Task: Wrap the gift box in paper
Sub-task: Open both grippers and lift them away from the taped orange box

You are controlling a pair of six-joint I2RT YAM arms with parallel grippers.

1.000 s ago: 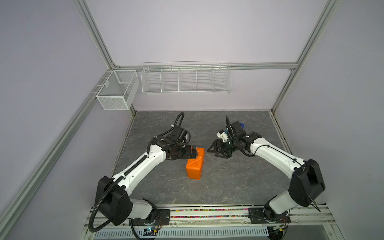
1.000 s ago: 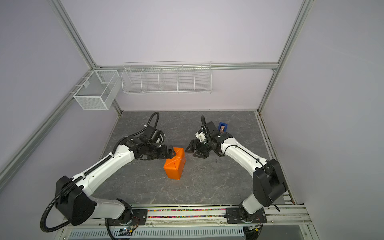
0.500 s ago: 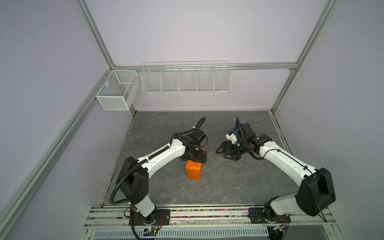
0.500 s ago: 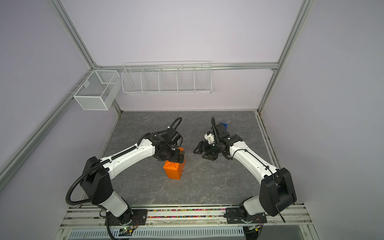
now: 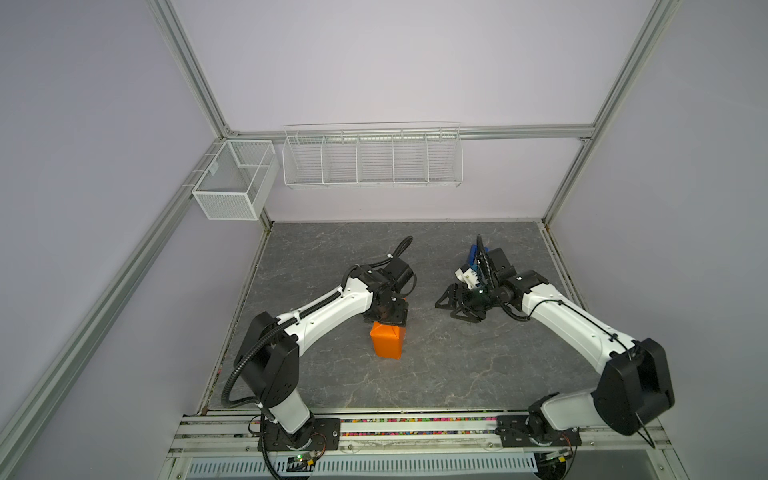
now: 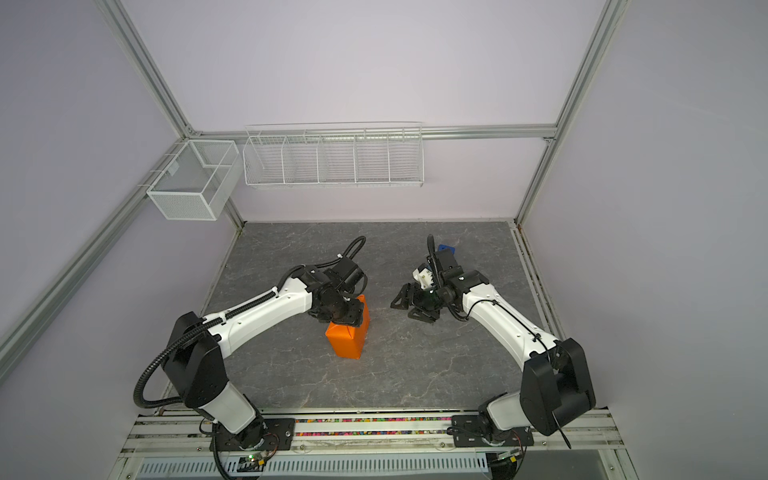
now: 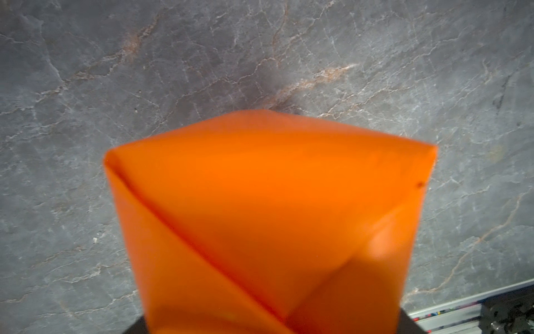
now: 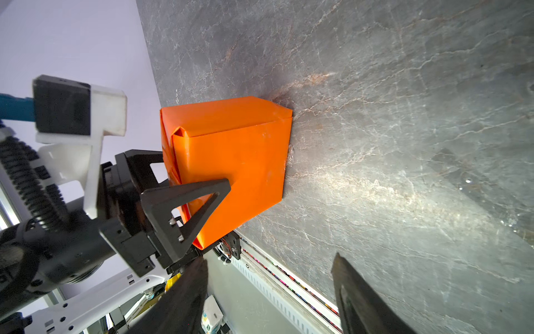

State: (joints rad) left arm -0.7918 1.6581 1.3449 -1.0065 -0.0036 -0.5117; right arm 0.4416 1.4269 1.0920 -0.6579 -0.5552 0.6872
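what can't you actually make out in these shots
- gift box: in every view the paper covers it wholly.
- hold of the left gripper: its own wrist covers it in both top views; in the right wrist view the far finger runs behind the paper, contact unclear.
- blue item behind the right arm: mostly hidden by that arm in both top views.
- paper's near end: blurred, cut off by the left wrist view's edge.
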